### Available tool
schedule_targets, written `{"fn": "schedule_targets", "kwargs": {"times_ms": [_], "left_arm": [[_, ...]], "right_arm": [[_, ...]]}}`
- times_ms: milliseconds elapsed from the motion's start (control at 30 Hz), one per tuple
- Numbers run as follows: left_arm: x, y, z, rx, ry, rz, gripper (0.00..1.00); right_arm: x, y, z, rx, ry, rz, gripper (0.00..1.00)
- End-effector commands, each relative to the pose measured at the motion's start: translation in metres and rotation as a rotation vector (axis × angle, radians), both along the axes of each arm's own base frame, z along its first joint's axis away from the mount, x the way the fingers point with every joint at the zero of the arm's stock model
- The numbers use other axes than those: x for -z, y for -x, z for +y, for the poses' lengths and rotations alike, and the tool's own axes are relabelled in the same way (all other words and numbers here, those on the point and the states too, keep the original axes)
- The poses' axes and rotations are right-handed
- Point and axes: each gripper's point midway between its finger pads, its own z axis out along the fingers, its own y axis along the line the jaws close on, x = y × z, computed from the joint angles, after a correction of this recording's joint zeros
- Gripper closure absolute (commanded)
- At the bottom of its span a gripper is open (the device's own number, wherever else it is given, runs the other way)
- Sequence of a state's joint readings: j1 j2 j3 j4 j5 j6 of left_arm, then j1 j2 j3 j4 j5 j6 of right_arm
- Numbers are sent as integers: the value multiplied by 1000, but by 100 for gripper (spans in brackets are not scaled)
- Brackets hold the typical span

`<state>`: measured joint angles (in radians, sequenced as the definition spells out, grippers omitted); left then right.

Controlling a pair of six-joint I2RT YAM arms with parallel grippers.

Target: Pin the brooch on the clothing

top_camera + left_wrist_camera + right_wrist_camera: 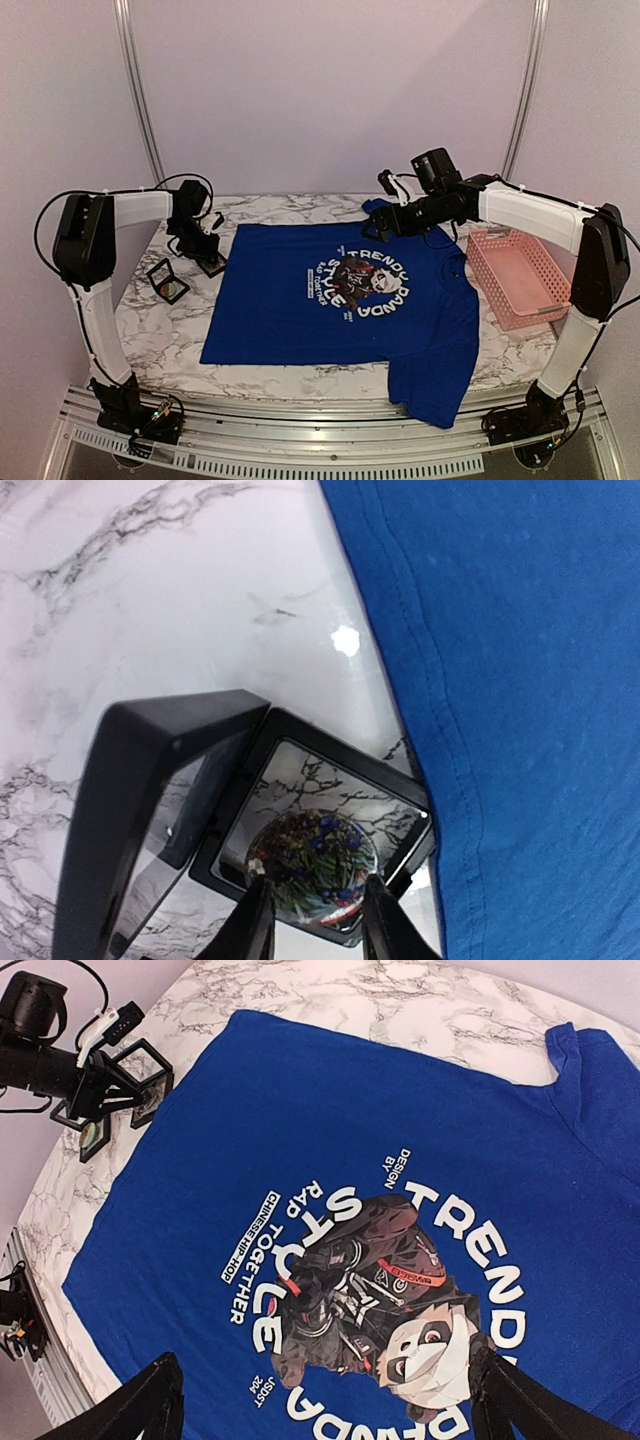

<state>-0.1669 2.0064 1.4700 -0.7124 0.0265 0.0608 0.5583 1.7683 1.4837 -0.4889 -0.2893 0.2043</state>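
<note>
The brooch, a small round dark ornament with green and blue glints, lies in the base of an open black box beside the shirt's edge. My left gripper is open, and its fingertips stand on either side of the brooch, right at its rim. It is at the table's left in the top view. The blue T-shirt lies flat with its panda print up. My right gripper is wide open and empty, hovering over the print near the collar.
A second small black box with something greenish inside sits left of the first box. A pink basket stands at the right, beside the shirt's sleeve. The shirt's sleeve hangs over the table's front edge.
</note>
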Motion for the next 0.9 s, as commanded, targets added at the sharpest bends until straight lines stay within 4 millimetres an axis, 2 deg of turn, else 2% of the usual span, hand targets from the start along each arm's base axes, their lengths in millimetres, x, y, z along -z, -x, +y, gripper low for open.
{"fn": "schedule_targets", "kwargs": {"times_ms": [0,167,367,400,500,700,867], "left_arm": [[-19,6,-2,38,21,-25,73],[-10,10,1,48,-1,-2,71],[2,7,-1,86,-53,37,41],[4,5,0,77,-52,37,39],[8,1,1,67,-48,35,38],[27,3,-9,70,15,92,39],[34,3,-12,66,46,109,38]], "right_arm": [[-22,3,5,-14,-23,-37,2],[-25,3,5,-16,-28,-43,2],[-24,4,5,-17,-26,-37,2],[-24,5,6,-19,-25,-35,2],[-21,7,7,-23,-16,-32,2],[-19,9,6,-23,-10,-31,2],[-18,9,6,-21,-6,-30,2]]}}
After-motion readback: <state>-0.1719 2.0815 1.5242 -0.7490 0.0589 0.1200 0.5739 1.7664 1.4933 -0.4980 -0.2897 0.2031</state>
